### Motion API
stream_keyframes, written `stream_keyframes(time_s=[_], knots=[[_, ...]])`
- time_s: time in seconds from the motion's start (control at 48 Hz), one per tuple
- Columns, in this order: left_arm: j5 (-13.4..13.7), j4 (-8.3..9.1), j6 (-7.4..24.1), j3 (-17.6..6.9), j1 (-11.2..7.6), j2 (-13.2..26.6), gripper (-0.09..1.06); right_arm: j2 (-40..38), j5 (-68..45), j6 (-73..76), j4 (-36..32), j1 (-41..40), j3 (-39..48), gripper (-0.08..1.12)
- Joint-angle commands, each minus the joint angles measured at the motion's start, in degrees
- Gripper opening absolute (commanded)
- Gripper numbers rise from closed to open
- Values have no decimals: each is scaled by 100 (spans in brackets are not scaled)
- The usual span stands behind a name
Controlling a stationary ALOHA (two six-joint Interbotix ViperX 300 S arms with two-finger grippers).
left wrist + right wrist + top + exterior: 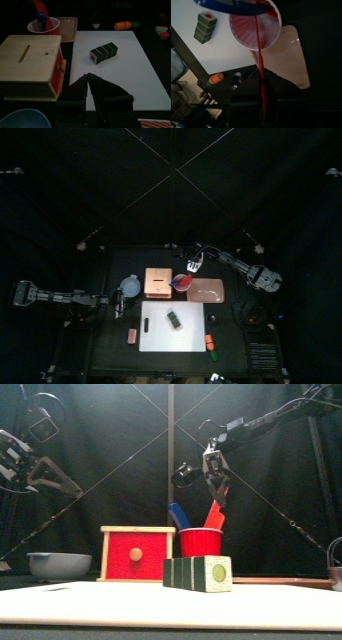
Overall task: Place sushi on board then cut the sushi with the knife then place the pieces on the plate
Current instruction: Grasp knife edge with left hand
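Black tabletop (pixel 114 353) carries the white cutting board (pixel 171 333) at its middle, with the wooden box (pixel 159 284), pink tray (pixel 210 291), blue-grey bowl (pixel 130 285) and red cup (pixel 183 283) ranged behind it. On the board lies the sushi roll (pixel 174 318), its blocks joined. The right gripper (pixel 217 492) pinches the red knife (pixel 214 514) rising from the cup, while the left gripper (pixel 89 76) hangs empty, jaws closed, at the board's left.

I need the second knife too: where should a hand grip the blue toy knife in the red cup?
Grip the blue toy knife probably by its upper end, which juts above the red cup, coming from above; the rest is inside. The right hand holds the red toy knife beside it.
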Motion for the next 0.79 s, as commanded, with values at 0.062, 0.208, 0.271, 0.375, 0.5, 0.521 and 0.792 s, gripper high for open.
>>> stream_keyframes(time_s=[0.062,0.208,0.271,0.375,0.5,0.521,0.792], knots=[[-26,0,-9,-114,9,9,52,-589,18,35,18,-35,-70,40],[-26,-35,-9,-114,9,9,52,-932,62,44,9,-26,18,40],[-26,-62,-9,-114,9,9,52,-1099,62,44,-26,-26,35,40],[-26,-105,-9,-114,9,9,52,-1354,62,53,-114,-9,88,40],[-26,-105,-9,-123,9,0,52,-1679,53,44,-158,97,193,40],[-26,-105,-9,-123,9,9,52,-1723,53,44,-167,114,220,40],[-26,-114,-18,-193,-18,9,52,-2391,-281,79,-193,501,659,40]])
